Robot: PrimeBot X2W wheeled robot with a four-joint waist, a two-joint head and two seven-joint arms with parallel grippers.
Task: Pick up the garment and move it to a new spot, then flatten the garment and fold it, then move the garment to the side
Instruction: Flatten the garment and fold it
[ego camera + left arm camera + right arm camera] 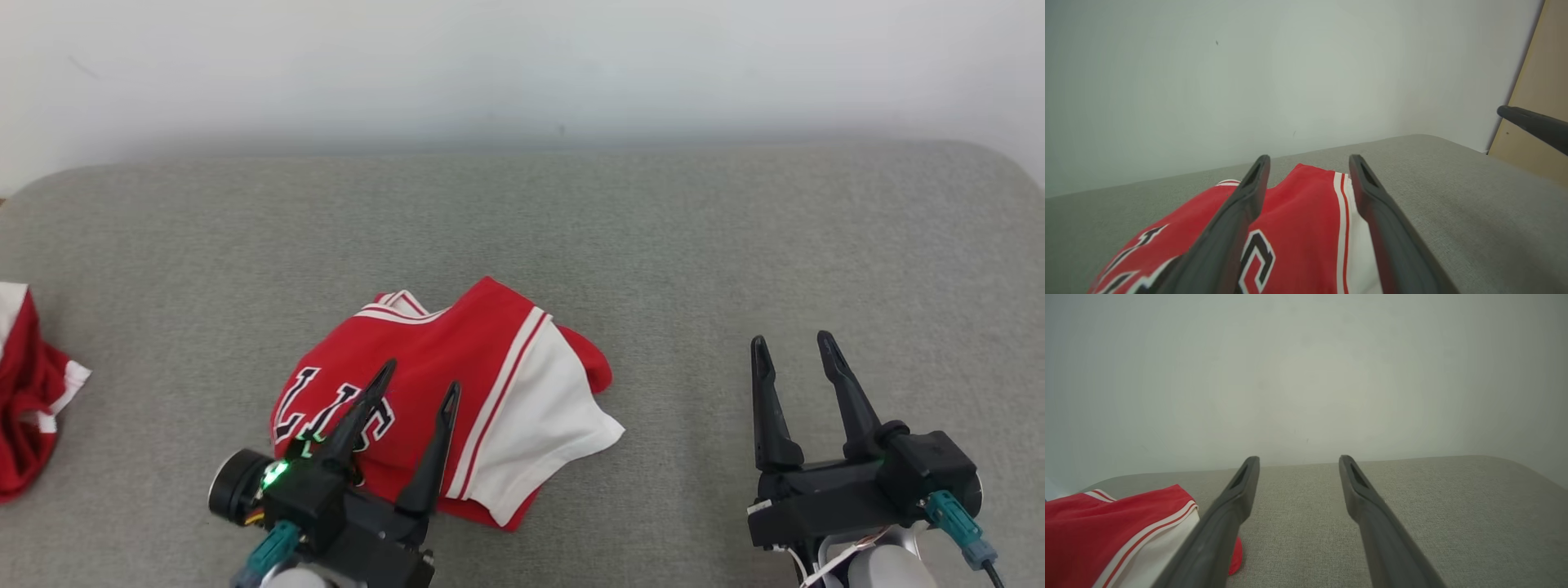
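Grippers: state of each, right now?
Left gripper: open, empty, over the red garment.
Right gripper: open, empty, over the grey surface.

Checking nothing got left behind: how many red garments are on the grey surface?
2: a red-and-white jersey lying mid-surface, another red garment at the left edge, partly cropped.

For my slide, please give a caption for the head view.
Left gripper open above a crumpled red jersey on grey surface; right gripper open, clear of it.
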